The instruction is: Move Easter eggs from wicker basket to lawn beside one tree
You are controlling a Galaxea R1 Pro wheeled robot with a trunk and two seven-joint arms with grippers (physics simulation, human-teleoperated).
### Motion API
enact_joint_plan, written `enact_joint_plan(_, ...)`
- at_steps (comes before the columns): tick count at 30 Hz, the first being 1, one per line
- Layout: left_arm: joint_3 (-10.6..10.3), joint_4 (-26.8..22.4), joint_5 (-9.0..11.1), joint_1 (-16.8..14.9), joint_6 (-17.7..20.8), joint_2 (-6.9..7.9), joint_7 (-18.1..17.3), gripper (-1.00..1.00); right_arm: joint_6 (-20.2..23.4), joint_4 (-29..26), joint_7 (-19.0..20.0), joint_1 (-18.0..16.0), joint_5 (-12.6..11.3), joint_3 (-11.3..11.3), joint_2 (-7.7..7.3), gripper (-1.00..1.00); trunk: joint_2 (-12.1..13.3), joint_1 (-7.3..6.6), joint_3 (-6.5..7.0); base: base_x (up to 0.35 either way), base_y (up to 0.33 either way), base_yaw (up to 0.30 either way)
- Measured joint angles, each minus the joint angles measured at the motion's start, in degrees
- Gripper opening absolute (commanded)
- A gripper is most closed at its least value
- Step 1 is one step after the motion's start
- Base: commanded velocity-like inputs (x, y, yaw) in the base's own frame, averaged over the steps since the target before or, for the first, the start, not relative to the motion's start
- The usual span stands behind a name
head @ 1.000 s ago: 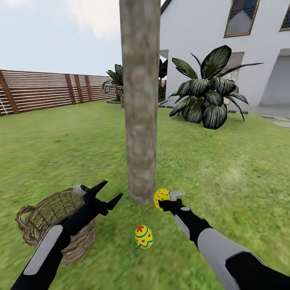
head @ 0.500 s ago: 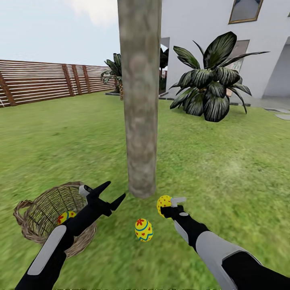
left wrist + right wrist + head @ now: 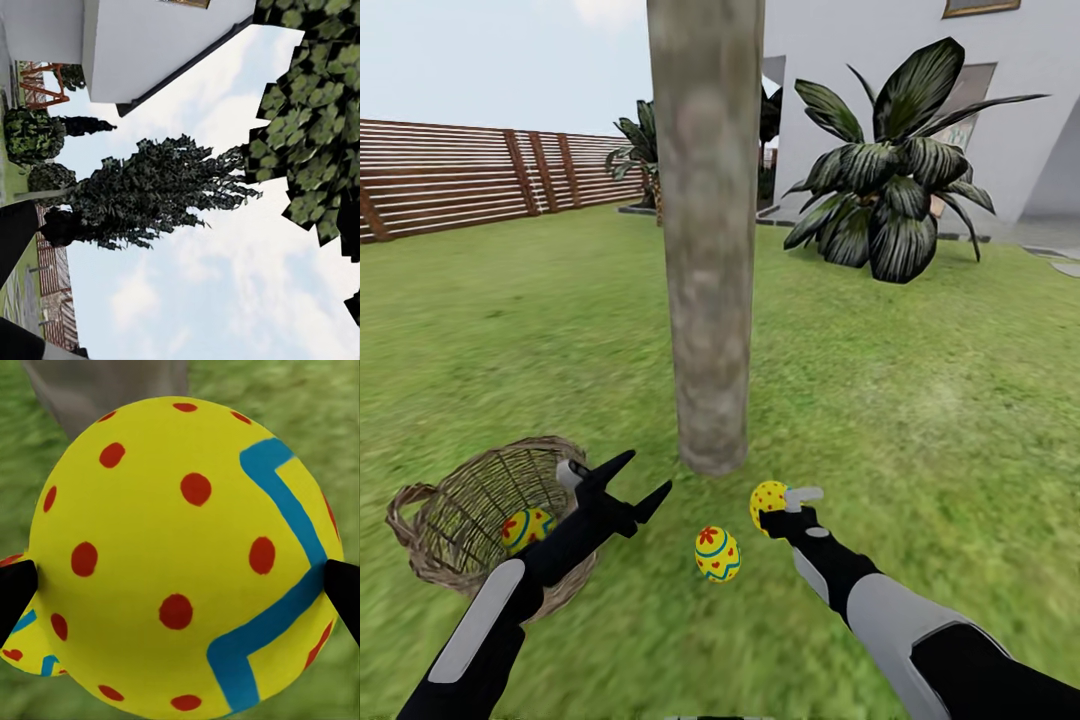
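The tree [image 3: 705, 250] rises from the lawn [image 3: 920, 420] just ahead of me. My right gripper [image 3: 780, 505] is shut on a red-dotted Easter egg [image 3: 765, 497], low over the grass to the right of the trunk's base. In the right wrist view that egg [image 3: 187, 562] sits between the two dark fingertips [image 3: 15, 592]. A second egg [image 3: 717, 554] lies on the grass in front of the trunk. A third egg [image 3: 527, 527] rests inside the wicker basket [image 3: 430, 560] at the left. My left gripper [image 3: 648, 472] is open and empty beside the basket's right rim.
A broad-leaved palm-like plant [image 3: 890, 200] and the white house [image 3: 1020, 110] stand behind at the right. The brown slat fence [image 3: 450, 190] runs along the far left. The left wrist view looks up at sky and dark-foliage trees [image 3: 150, 195].
The head view has tilted down, bringing the egg inside the basket into sight. My right gripper with its egg has sunk lower against the trunk's base. The egg on the grass has stayed put.
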Motion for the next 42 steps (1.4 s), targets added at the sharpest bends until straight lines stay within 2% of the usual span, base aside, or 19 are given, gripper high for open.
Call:
enact_joint_plan(36, -0.1, -0.3, 0.0, 0.0, 0.0, -0.09, 0.1, 1.00, 0.1, 0.3, -0.1, 0.0, -0.1, 0.0, 0.05, -1.00, -0.5, 0.93, -7.98, 0.000, 0.000, 0.000)
enact_joint_plan(39, -2.2, -0.2, -0.1, 0.0, -0.1, -0.09, 0.1, 1.00, 0.1, 0.3, -0.1, 0.0, -0.1, -0.1, 0.07, -1.00, -0.5, 1.00, -8.65, 0.000, 0.000, 0.000)
enact_joint_plan(42, -2.9, 0.1, -0.1, 0.0, -0.1, -0.09, 0.1, 1.00, -0.1, -0.1, 0.0, -0.1, -0.1, -0.1, -0.03, -1.00, -0.6, 1.08, -9.31, 0.000, 0.000, 0.000)
